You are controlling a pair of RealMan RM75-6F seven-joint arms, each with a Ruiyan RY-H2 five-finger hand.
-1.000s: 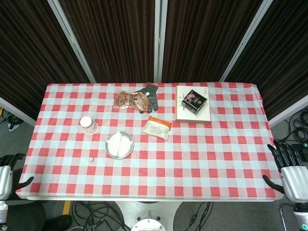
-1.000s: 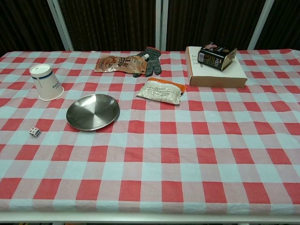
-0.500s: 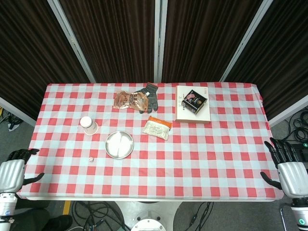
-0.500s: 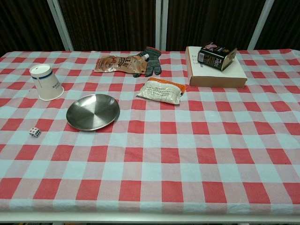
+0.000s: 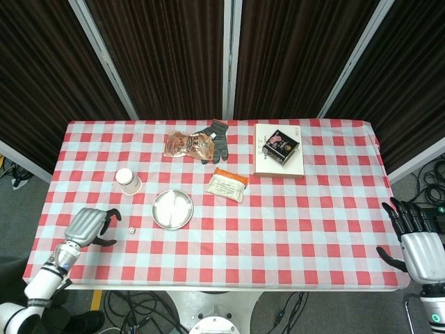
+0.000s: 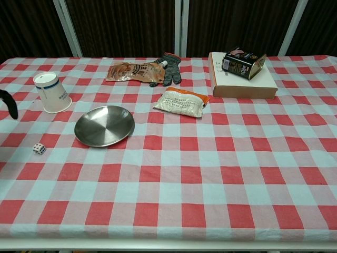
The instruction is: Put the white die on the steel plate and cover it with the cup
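Silver-grey and black, the left hand (image 5: 89, 226) sits over the counter's (image 5: 313, 229) red-and-white checked cloth at about 8 o'clock of the layout, holding nothing, its dark fingers (image 5: 111, 219) spread a little and curled downward; in the chest view only a dark fingertip (image 6: 8, 101) shows at the left edge. Just to the hand's 3 o'clock lies the small white die with dark pips (image 5: 131, 229) (image 6: 39, 148), resting on the cloth and apart from the fingers. At the die's 12 o'clock stands the white paper cup with a blue band (image 5: 128, 181) (image 6: 51, 93), upside down on its mouth. At the die's 2 o'clock, near it but not touching, is the round shallow steel plate (image 5: 172, 209) (image 6: 104, 125), with nothing on it. Beyond the plate at 12 o'clock lie an orange-brown foil snack pouch (image 5: 185, 145) (image 6: 131, 70) and, touching its right end, a grey knitted glove (image 5: 218, 138) (image 6: 169, 68). At the plate's 2 o'clock lies a white-and-orange packet (image 5: 227, 184) (image 6: 181, 101). Farther right, a flat cream-coloured box (image 5: 278, 161) (image 6: 243, 82) carries a dark tin with a pink picture (image 5: 280, 146) (image 6: 242, 64) on top. At the far right, off the counter's edge at 4 o'clock, the right hand (image 5: 416, 240) hangs empty with its dark fingers (image 5: 407, 217) apart and pointing up.
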